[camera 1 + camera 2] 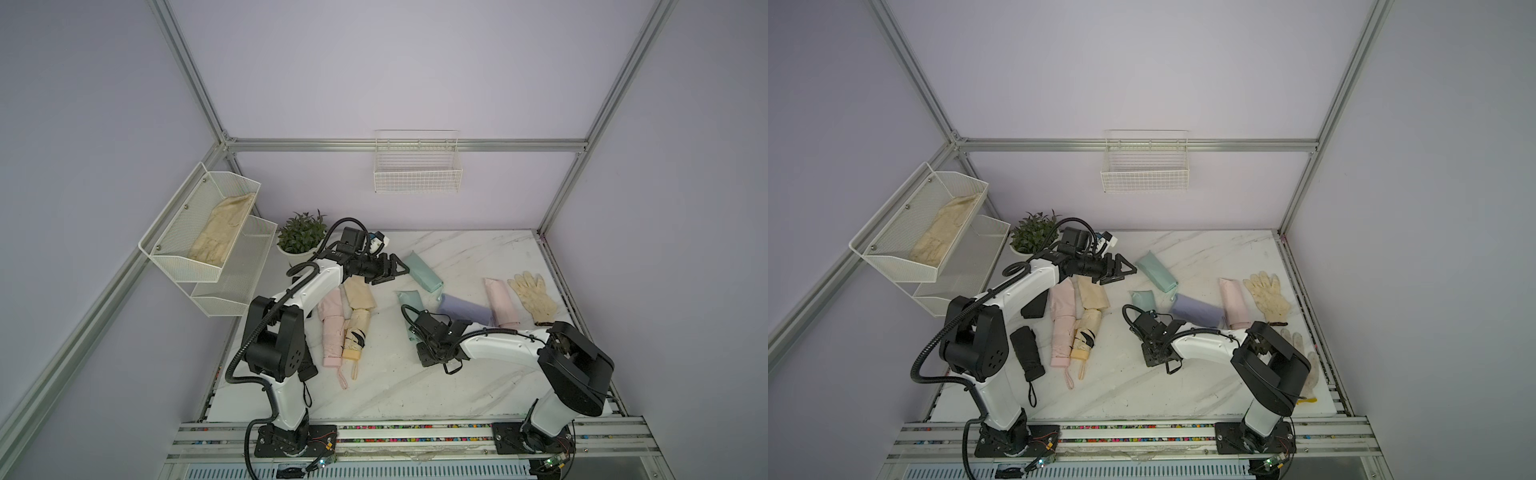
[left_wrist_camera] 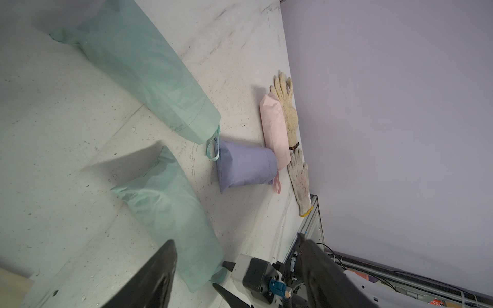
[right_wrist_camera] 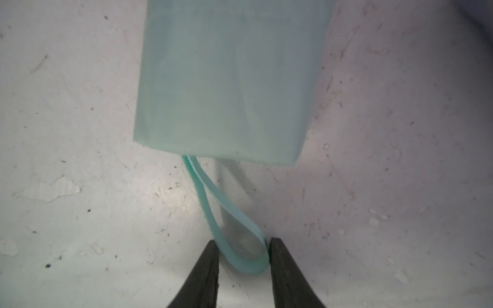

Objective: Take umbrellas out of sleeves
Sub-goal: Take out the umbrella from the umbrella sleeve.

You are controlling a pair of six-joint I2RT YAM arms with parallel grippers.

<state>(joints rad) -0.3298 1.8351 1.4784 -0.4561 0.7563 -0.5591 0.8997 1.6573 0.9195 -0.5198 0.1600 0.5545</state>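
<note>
Right gripper (image 3: 242, 244) straddles mint loop (image 3: 245, 266), unclamped, for pulling; left gripper (image 2: 236, 238) hovers open, presumably to pin the sleeve (image 2: 165, 208).

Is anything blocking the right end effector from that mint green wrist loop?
Nothing visible does. The right end effector has its jaws either side of the mint wrist loop, which trails from the mint sleeve.

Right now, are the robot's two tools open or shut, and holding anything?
Left tool: open, holding nothing.
Right tool: partly open, mint wrist loop between its jaws, not pinched yet.
</note>
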